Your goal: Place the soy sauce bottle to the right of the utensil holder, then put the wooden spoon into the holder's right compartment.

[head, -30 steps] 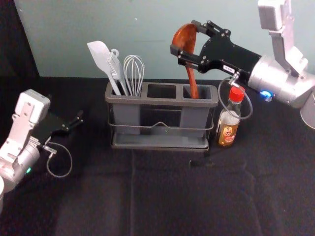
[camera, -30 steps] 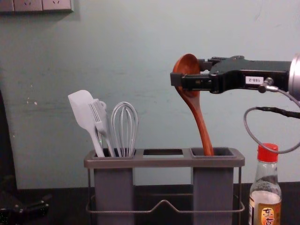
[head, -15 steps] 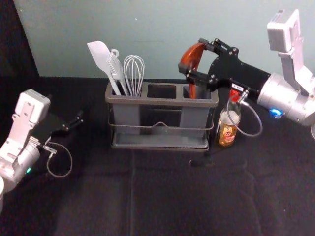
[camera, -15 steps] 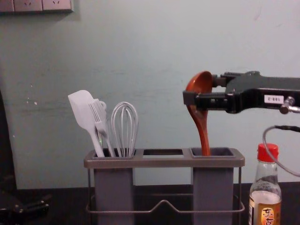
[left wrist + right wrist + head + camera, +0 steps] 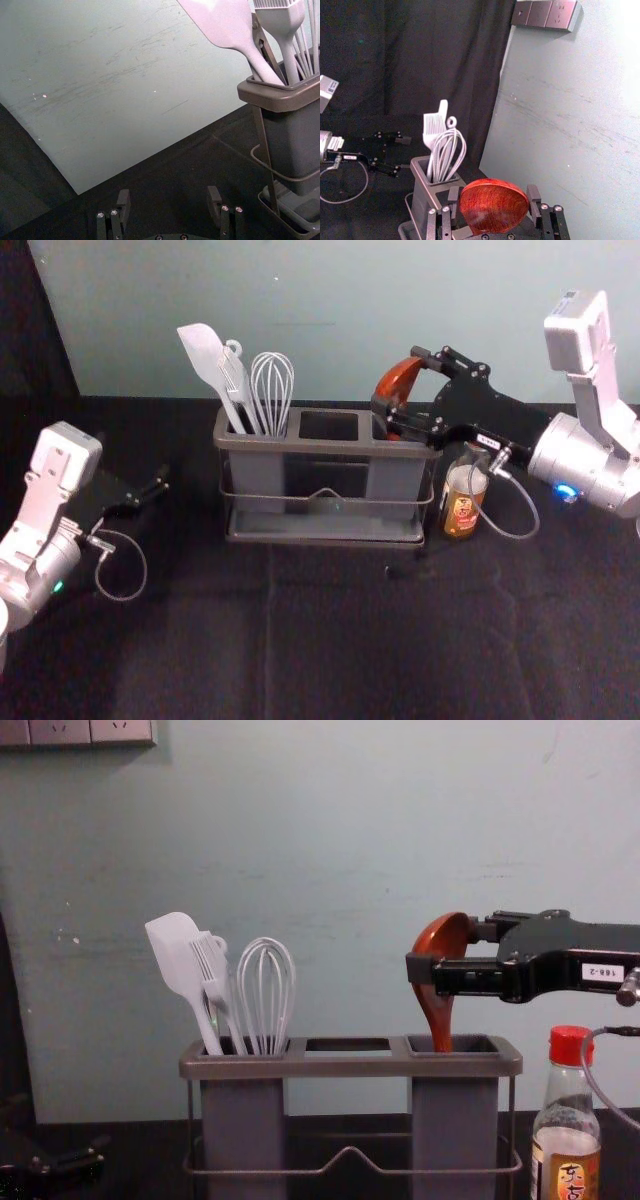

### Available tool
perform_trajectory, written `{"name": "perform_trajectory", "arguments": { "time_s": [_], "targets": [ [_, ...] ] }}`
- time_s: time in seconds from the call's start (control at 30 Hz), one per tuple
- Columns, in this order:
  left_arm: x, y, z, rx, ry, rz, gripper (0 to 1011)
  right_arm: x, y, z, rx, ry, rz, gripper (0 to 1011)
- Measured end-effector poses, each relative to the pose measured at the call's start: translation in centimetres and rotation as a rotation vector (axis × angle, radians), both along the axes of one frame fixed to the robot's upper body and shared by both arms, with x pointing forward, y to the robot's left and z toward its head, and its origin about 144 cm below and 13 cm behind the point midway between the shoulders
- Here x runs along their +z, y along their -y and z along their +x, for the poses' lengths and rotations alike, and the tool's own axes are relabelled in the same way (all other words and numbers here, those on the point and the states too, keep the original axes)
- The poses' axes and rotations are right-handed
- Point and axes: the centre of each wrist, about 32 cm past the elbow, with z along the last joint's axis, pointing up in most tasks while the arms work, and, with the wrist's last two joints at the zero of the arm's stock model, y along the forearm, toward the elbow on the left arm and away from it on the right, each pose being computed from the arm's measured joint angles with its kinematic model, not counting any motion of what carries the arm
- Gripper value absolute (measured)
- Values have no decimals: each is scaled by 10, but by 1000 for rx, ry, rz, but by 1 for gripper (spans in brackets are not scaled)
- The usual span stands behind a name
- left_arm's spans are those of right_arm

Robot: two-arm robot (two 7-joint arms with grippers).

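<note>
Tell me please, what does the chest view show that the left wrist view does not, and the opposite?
Chest view: the right gripper holding the wooden spoon in the right compartment of the utensil holder; the soy sauce bottle; wall sockets.
Left wrist view: the holder's lower tray.
Both: the left gripper, spatula, brush, whisk and holder.

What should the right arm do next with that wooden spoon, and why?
Probably lower the wooden spoon a little further, then let go: its handle already dips into the holder's right compartment, while the right gripper is closed on the bowl above the rim. The soy sauce bottle already stands right of the holder.
</note>
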Motion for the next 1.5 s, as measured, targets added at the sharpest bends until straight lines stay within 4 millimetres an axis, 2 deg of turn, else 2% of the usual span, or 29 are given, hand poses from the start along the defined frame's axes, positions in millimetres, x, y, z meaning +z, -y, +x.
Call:
{"name": "perform_trajectory", "arguments": {
  "time_s": [0.8, 1.03, 1.5],
  "targets": [
    [0, 0, 0, 0, 0, 0, 1005, -7, -1, 3, -12, -29, 1, 835],
    [0, 0, 0, 0, 0, 0, 1005, -7, -1, 3, -12, -28, 1, 997],
    [0, 0, 0, 0, 0, 0, 1005, -7, -1, 3, -12, -27, 0, 1004]
  ]
}}
